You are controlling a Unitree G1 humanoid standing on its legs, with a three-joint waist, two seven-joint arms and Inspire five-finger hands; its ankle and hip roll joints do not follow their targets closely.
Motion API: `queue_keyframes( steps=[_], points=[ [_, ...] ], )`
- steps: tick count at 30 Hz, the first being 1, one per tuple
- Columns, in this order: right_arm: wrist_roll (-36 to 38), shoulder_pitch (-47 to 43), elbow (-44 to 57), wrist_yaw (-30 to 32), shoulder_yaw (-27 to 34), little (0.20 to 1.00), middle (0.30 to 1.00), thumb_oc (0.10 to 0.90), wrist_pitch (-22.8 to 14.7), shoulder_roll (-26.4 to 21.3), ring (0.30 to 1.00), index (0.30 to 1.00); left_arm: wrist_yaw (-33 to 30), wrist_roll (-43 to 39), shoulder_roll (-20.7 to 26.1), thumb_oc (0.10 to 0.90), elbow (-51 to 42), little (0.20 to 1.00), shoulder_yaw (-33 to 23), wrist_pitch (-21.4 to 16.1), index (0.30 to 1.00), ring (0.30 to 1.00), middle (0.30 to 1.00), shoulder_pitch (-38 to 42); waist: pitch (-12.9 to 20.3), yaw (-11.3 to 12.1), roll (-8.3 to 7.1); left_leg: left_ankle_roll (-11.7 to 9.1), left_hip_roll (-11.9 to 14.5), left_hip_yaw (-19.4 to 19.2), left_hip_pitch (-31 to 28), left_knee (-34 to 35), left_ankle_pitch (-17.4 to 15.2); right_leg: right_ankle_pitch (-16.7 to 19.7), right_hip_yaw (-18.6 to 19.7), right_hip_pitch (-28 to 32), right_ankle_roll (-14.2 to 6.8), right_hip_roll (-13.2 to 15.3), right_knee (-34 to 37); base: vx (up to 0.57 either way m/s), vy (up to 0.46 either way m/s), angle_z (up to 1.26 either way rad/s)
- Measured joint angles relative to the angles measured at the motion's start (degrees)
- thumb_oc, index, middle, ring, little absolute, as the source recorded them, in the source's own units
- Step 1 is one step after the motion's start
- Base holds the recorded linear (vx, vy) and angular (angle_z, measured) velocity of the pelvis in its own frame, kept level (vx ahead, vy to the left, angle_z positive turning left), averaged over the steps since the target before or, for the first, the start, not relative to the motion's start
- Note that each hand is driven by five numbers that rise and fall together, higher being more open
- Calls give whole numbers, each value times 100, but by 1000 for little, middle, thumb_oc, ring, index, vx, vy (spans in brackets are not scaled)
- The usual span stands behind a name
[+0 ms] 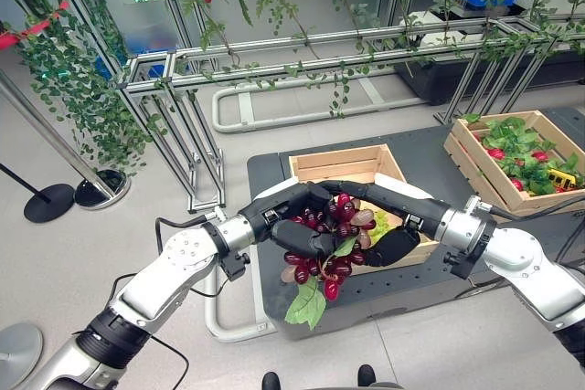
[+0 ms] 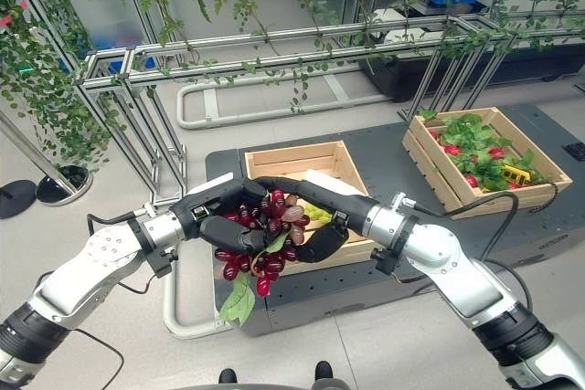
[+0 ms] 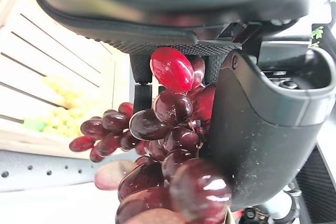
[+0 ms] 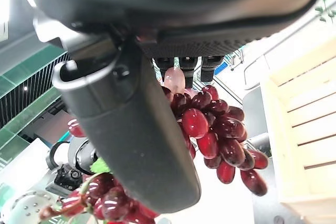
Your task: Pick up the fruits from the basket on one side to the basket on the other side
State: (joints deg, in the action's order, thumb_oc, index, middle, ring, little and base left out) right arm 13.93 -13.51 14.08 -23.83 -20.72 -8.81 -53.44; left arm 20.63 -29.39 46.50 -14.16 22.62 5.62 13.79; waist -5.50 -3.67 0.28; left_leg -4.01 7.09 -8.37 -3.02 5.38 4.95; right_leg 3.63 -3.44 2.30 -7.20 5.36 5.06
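A bunch of dark red grapes (image 1: 331, 233) with a green leaf (image 1: 307, 303) hangs over the front left corner of the near wooden crate (image 1: 347, 163). My left hand (image 1: 294, 222) comes in from the left and is curled round the bunch, with fingers over it and thumb under it. From the right, my right hand (image 1: 395, 242) is open round the same bunch. In the left wrist view the grapes (image 3: 168, 109) press against the left hand's thumb (image 3: 262, 129). The right wrist view has the grapes (image 4: 212, 125) beside the right hand's thumb (image 4: 136, 135). A green bunch (image 1: 380, 222) lies in the near crate.
Both crates stand on a black table (image 1: 430, 148). The second crate (image 1: 473, 166), at the right, holds leafy greens and red fruits. A metal frame (image 1: 183, 79) hung with vines and red berries runs behind. Black stand bases (image 1: 50, 200) sit on the floor at left. A person's shoes (image 1: 271, 380) show below.
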Motion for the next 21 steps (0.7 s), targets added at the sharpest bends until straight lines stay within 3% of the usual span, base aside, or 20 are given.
queue_keyframes(
  steps=[1, 3, 21],
  points=[
    [14, 0, -28, 3, -5, 399, 399, 466, -1, 13, 399, 399, 0, -16, -1, 400, 0, 300, 5, -1, 300, 300, 300, 0, 1, 0, -2, -1, 0, 0, -1, -3, 1, 0, 0, 0, 0, 0, 0, 0, 0, 0],
    [13, 1, -30, 4, -16, 300, 300, 400, -1, 14, 300, 300, 0, -16, 1, 400, 0, 300, 16, -1, 300, 300, 300, 0, 1, -1, -2, -1, 0, 0, -2, -5, 1, 0, 1, 0, 0, 0, 0, 0, 0, 0],
    [-3, 156, -391, 477, 19, 300, 300, 400, 1, 275, 300, 300, 39, -64, -108, 400, -237, 300, 65, -118, 300, 300, 300, -103, 6, -6, -3, 3, 1, -12, -26, 2, -2, 1, 15, 14, 0, -2, 0, 0, 0, 0]
  ],
)
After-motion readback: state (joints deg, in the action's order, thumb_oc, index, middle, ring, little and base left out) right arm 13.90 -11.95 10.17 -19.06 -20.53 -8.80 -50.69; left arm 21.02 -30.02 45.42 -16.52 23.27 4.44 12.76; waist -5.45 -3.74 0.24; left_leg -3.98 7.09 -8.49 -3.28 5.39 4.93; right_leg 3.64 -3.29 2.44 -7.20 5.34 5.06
